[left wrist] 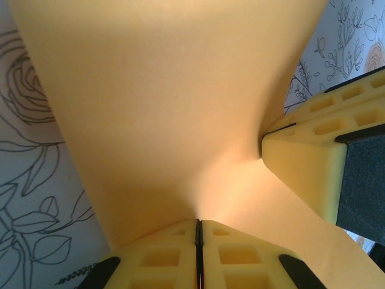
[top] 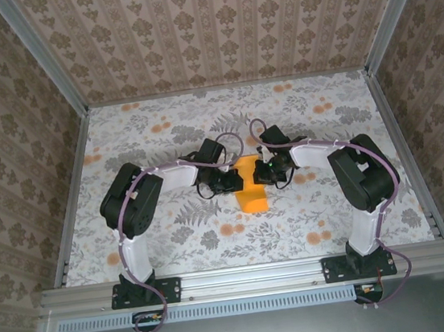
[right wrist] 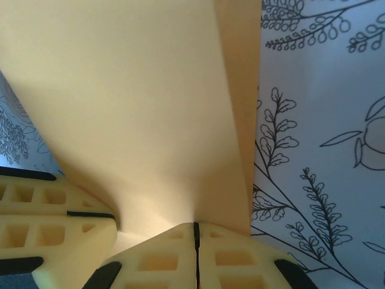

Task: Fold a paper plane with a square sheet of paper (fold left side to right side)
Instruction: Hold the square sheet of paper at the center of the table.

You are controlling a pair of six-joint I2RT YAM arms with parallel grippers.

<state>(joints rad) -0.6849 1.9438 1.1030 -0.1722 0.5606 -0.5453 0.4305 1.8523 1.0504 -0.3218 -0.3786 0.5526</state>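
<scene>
- From above, we note the left gripper (top: 236,179) and the right gripper (top: 260,173) on either side of the middle of the square sheet of paper (top: 252,200), which lies mid-table (top: 175,245).
- Left wrist view: jaws pinched tight on the paper's edge, right gripper clamped beside it.
- Right wrist view: same pinch, with a doubled layer along the paper's right edge.
- From above, the paper's far end shows beyond the grippers.
</scene>
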